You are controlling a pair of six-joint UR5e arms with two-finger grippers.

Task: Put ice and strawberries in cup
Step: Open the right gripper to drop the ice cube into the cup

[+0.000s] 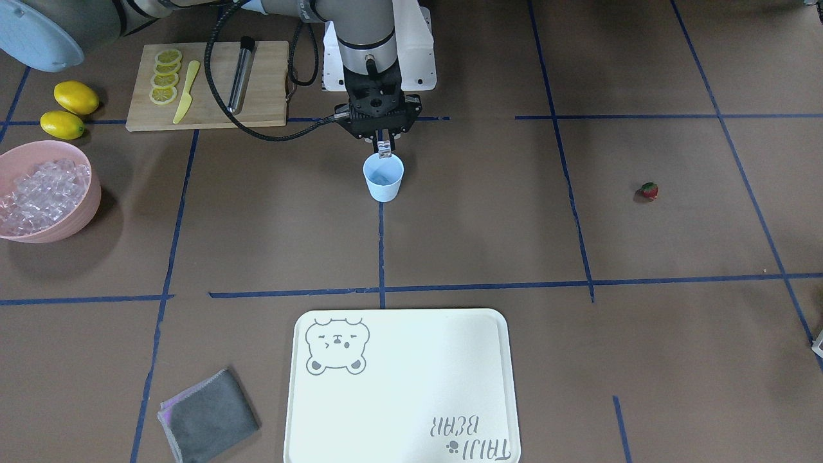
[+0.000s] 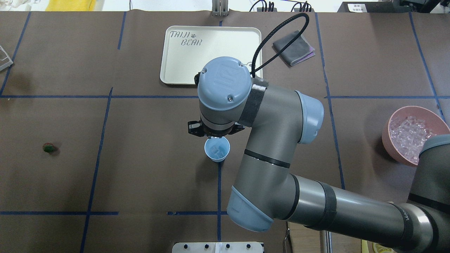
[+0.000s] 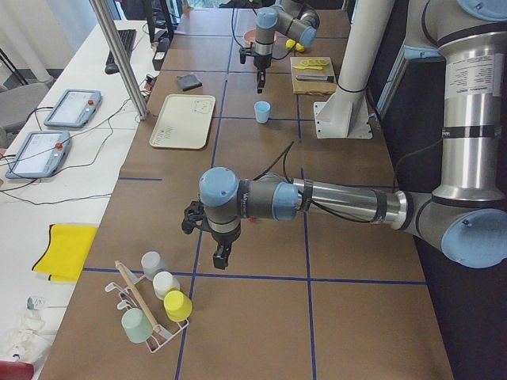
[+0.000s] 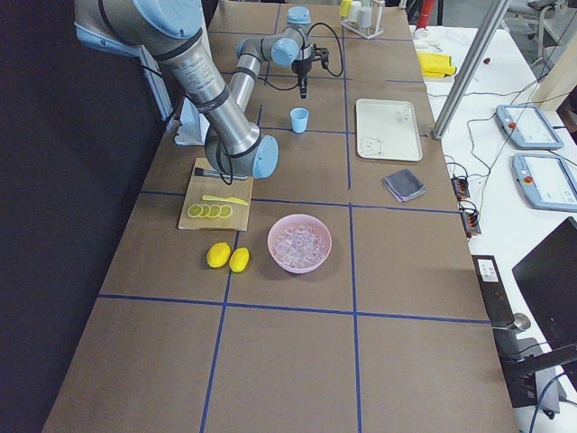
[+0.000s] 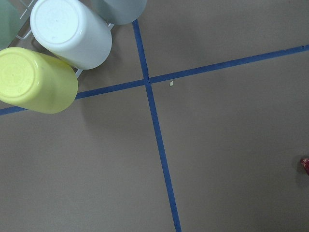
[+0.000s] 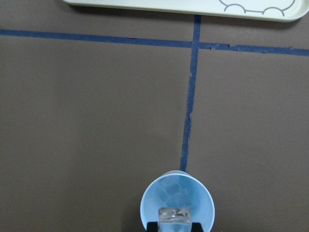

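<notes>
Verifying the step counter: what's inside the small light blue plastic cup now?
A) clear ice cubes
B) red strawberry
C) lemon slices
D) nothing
A: the right wrist view shows clear ice cubes lying inside the light blue cup; the red strawberry lies well apart from it.

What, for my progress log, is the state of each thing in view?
cup: upright, a few cubes inside
right gripper: shut on ice cube above cup
left gripper: empty; cannot tell whether open or shut
strawberry: lying on table, away from cup
pink bowl: heaped with ice
</notes>
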